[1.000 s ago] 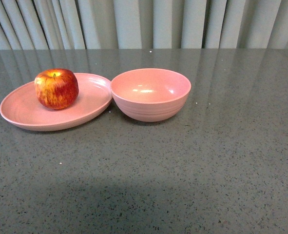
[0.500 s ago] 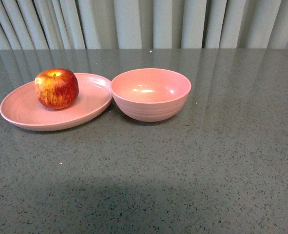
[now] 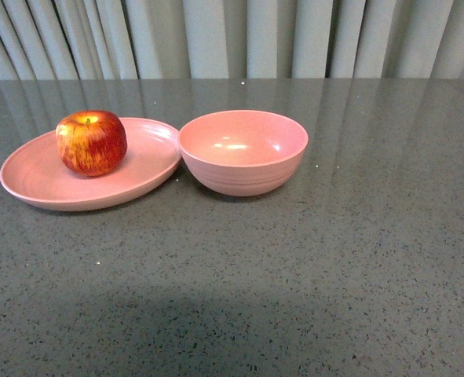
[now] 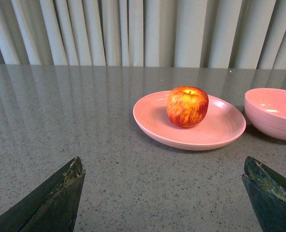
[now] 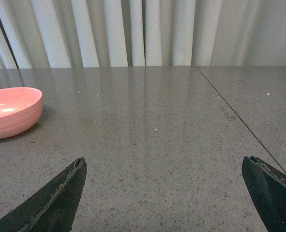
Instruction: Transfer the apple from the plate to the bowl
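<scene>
tabletop [image 3: 294, 275] carries plate [image 3: 35, 184], with bowl [image 3: 243, 169] just beside it on the right. apple [image 3: 91, 142] sits on plate, stem up, round, no long axis. left pincer [image 4: 163, 162] spread wide, empty, apple dead ahead: nearer arm. right pincer [image 5: 163, 162] likewise released, sees only bowl.

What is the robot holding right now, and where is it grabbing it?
Nothing. The left gripper and right gripper are both open and empty; the apple sits untouched on the plate.
</scene>
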{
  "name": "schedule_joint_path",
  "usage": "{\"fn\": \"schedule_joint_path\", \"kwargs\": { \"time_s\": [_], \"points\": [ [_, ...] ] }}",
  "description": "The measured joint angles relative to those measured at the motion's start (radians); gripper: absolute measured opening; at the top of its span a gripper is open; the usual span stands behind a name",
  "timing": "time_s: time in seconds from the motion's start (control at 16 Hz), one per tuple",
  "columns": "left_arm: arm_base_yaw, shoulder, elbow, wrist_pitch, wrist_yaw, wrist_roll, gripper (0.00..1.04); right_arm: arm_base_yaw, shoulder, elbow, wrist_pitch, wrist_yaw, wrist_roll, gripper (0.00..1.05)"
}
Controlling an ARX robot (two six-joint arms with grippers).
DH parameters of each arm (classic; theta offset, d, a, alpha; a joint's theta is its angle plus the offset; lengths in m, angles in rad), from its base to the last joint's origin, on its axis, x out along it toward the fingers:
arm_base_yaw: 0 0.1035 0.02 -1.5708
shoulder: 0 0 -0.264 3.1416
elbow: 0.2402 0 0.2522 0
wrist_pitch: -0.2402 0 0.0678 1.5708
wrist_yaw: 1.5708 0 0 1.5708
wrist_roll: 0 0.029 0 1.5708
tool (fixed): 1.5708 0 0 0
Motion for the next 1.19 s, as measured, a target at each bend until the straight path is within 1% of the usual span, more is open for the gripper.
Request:
{"fn": "schedule_joint_path", "kwargs": {
  "time_s": [0.62, 0.69, 0.75, 0.81, 1.0, 1.19],
  "points": [
    [0.000, 0.000, 0.000, 0.000, 0.000, 0.000, 0.98, 0.000, 0.000, 0.000, 0.000, 0.000, 0.000, 0.98],
    [-0.040, 0.055, 0.046, -0.149, -0.095, -0.034, 0.98, 0.000, 0.000, 0.000, -0.001, 0.000, 0.000, 0.98],
    [-0.066, 0.153, 0.101, -0.257, -0.171, -0.069, 0.98, 0.000, 0.000, 0.000, 0.000, 0.000, -0.001, 0.98],
    [-0.060, 0.176, 0.110, -0.278, -0.188, -0.080, 0.98, 0.000, 0.000, 0.000, 0.001, -0.001, -0.001, 0.98],
    [-0.029, 0.203, 0.145, -0.222, -0.163, -0.099, 0.98, 0.000, 0.000, 0.000, 0.001, 0.000, -0.001, 0.98],
    [0.021, 0.376, 0.205, -0.066, -0.073, -0.090, 0.98, 0.000, 0.000, 0.000, 0.000, 0.000, -0.001, 0.98]
  ]
}}
